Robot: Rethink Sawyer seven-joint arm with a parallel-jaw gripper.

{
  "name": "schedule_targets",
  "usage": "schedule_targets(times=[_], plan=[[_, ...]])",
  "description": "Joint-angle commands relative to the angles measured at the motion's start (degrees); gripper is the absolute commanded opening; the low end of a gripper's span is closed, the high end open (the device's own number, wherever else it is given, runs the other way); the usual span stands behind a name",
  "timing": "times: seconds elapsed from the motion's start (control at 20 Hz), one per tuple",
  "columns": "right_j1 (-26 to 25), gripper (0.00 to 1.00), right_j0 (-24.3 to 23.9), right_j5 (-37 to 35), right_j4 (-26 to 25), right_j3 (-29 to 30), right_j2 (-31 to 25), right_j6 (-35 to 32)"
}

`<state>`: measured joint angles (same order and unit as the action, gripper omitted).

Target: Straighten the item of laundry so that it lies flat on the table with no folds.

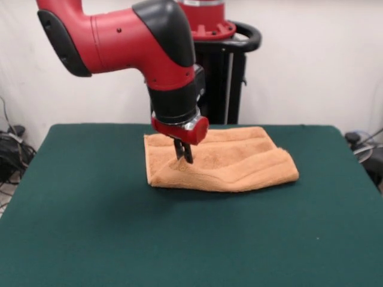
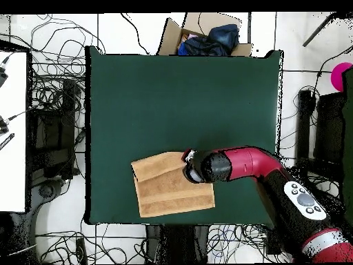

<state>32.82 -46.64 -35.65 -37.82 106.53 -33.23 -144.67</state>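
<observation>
The orange-tan towel lies folded over on the dark green table, toward the far side near the pedestal, with a thick doubled edge along its front and ripples across its top. My gripper points straight down at the towel's left part. Its dark fingers are close together, with the tips in the cloth, which puckers slightly there. In the overhead view the towel lies near the table's bottom edge. The arm's wrist covers the towel's upper right corner and hides the gripper.
The black pedestal stands just behind the towel. In the overhead view, a cardboard box with dark blue cloth sits beyond the table's top edge. Cables lie on the floor all around. A white surface is at the left.
</observation>
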Motion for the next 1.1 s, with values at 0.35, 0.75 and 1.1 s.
schedule_targets(times=[0.35, 0.75, 1.1], plan=[[-0.38, 0.00, 2.46, -0.31, -4.41, -9.60, -1.17, 11.36], [-1.78, 0.00, 2.73, 5.23, -4.89, -9.28, -0.32, 7.08], [-5.28, 0.00, 2.65, 9.56, -6.77, -7.58, 1.42, 4.80]])
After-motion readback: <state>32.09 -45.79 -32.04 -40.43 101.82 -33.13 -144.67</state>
